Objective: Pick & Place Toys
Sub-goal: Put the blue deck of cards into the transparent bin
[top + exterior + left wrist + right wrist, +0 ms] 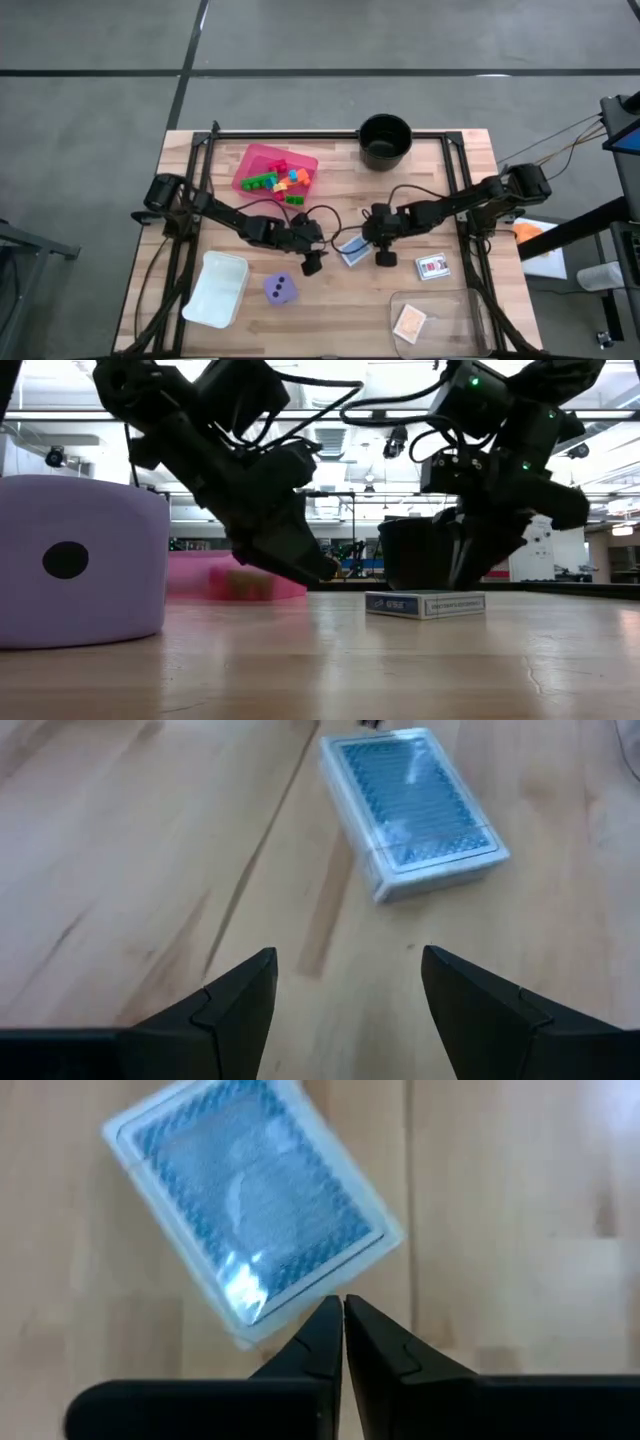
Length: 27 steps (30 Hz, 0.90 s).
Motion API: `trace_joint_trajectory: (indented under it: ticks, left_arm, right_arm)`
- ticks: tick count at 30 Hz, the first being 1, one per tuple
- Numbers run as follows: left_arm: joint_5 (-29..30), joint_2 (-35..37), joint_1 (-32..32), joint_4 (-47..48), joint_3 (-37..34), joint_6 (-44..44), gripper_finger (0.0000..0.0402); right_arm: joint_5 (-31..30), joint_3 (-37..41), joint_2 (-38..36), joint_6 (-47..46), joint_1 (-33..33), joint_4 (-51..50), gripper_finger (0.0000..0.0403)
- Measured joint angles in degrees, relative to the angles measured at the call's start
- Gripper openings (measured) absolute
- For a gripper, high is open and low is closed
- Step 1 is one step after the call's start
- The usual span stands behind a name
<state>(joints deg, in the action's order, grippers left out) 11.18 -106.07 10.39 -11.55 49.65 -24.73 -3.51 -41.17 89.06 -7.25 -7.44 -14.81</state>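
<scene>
A blue card pack [351, 251], a flat glossy box with a patterned face, lies on the pale wood table [330, 310] between both grippers. The left gripper [345, 990] hovers near it, jaws spread, holding nothing. The right gripper [343, 1330] has its jaws pressed together at the pack's edge; actual contact is hard to tell. A rounded purple die [281, 289] sits apart with bare wood around it.

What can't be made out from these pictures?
- Bricks in the pink tray: too small to count in the high view, blurred in the low view.
- Blue card deck: label unreadable in the low view.
- Right gripper: shut; whether it touches the deck is unclear in the right wrist view.
</scene>
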Motion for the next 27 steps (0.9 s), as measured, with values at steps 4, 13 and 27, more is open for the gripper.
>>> trace_joint_trajectory:
  ticks: [4, 13, 27]
  left_arm:
    - [-2.59, -1.15, 0.0, -4.15, 0.07, 0.7, 0.0253]
    - [-5.88, -1.77, 0.0, -3.76, 0.97, -1.55, 0.0253]
    - [-5.86, -8.51, -0.37, -3.47, 7.15, -1.02, 0.0252]
  right_arm:
    - [1.63, -0.2, -0.59, 0.73, 0.21, 1.46, 0.0018]
    - [3.34, -0.15, 0.36, -0.38, 0.63, -1.4, 0.0018]
    - [5.7, -0.17, 0.89, 0.83, 0.98, 5.7, 0.0018]
